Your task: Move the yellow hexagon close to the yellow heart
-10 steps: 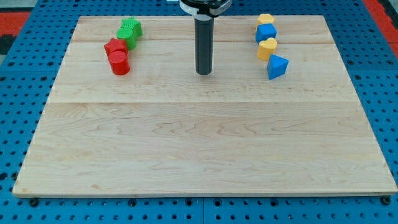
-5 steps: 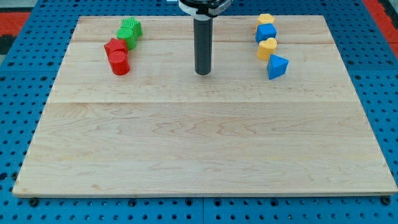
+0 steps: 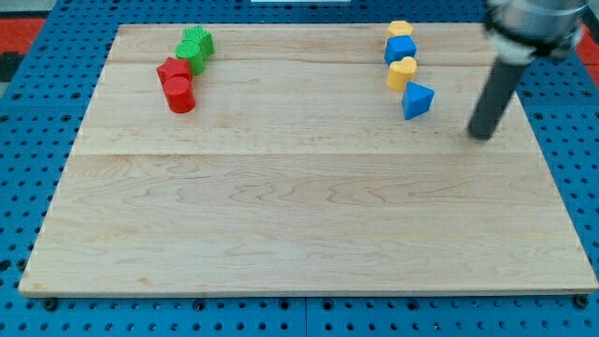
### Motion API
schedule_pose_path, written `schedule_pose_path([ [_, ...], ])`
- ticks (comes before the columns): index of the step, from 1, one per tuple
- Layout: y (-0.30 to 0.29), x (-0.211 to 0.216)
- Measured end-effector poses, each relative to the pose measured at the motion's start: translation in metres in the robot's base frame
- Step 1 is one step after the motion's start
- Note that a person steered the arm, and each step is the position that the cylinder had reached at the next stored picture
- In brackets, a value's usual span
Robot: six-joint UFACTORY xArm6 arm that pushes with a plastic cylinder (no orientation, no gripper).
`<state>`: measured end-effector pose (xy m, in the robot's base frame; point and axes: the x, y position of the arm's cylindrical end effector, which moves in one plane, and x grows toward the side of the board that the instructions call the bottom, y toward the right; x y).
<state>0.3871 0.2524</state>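
1. A pale wooden board (image 3: 299, 215) fills most of the view, made of planks running left to right. It lies on a blue pegboard surface (image 3: 28, 187) dotted with holes.
2. A straight dark rod comes down from the view's top right, slightly blurred. My tip (image 3: 481, 135) rests on the board near its right edge. The arm carries no claw, so there is nothing to be apart, together or clamped; the rod is all that shows.
3. Four blocks stand in a short column near the view's top right, left of the rod. My tip sits to the right of this column and just below its lowest block, apart from all of them.
4. At the top of the column is the yellow hexagon (image 3: 401, 29), close to the board's far edge.
5. Just beneath it, touching or nearly so, is a blue block (image 3: 401, 49), roughly square in outline.
6. Below that is the yellow heart (image 3: 402, 72), so the blue block lies between the two yellow pieces.
7. Lowest is a blue triangular block (image 3: 417, 99), the nearest block to my tip.
8. At the view's top left, well apart from the rod, sit two green blocks: one (image 3: 203, 41) farther back, one (image 3: 192, 54) in front.
9. Two red blocks press against them: one (image 3: 172, 70) behind and a red cylinder (image 3: 180, 94) in front.
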Motion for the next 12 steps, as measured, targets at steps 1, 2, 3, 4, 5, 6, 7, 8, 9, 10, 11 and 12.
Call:
schedule_pose_path([
  [1,0.003,-0.074],
  [2,-0.002,-0.104],
  [3,-0.036,-0.112],
  [4,-0.091,-0.116],
  [5,-0.129,-0.117],
  [6,-0.092,-0.124],
  [7,-0.025,-0.149],
  [8,-0.048,-0.194],
  [9,-0.113,-0.195],
  [10,-0.106,-0.180],
  [11,-0.103,-0.159],
  [12,-0.086,-0.173],
])
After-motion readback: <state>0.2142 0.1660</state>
